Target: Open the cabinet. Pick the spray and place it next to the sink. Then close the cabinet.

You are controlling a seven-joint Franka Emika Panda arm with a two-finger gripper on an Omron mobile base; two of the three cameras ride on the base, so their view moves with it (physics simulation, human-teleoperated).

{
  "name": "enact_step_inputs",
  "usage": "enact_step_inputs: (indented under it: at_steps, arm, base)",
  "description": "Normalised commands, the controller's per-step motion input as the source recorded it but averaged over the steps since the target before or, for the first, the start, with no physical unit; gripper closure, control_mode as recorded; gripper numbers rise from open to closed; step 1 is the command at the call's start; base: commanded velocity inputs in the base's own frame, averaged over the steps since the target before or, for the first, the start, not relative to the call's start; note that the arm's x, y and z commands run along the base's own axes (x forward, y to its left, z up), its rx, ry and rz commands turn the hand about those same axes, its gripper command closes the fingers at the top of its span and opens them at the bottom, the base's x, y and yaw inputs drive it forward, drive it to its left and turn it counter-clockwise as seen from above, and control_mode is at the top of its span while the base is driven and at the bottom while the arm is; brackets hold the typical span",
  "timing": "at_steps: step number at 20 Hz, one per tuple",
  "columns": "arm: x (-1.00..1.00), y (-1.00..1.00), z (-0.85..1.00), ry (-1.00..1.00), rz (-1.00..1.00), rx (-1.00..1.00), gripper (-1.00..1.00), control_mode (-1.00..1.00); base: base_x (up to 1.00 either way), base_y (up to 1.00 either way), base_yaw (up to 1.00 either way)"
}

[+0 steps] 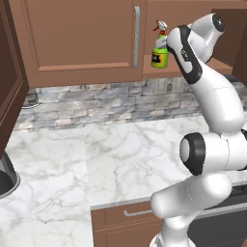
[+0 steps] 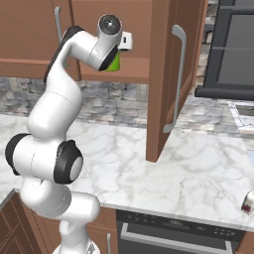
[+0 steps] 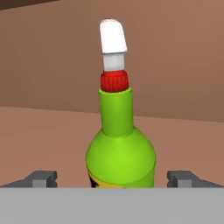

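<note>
Spread wide, our gripper (image 3: 112,179) flanks the spray (image 3: 119,148) without touching it, the bottle upright on the open cabinet (image 2: 163,74) shelf above the marble counter (image 1: 120,149), whose broad bare top below the shelf leaves room.

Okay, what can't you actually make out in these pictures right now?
- Spray: its right side in the left base view is behind the arm; in the right base view the arm's wrist hides most of it.
- Hand: the grey band cuts off its fingertips in the hand view.
- Sink: cannot be made out.
</note>
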Motion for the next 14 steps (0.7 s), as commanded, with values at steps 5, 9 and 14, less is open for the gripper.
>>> enact_step_inputs:
  at_steps: [5, 9, 14]
  arm:
    - [0.05, 0.0, 0.26, 0.0, 0.0, 0.0, -1.0, -1.0]
    - [0.3, 0.0, 0.0, 0.0, 0.0, -0.02, -1.0, -1.0]
    - [0.16, 0.0, 0.0, 0.0, 0.0, -0.02, -1.0, -1.0]
  base:
    - [0.0, 0.0, 0.0]
    - [0.0, 0.0, 0.0]
    - [0.0, 0.0, 0.0]
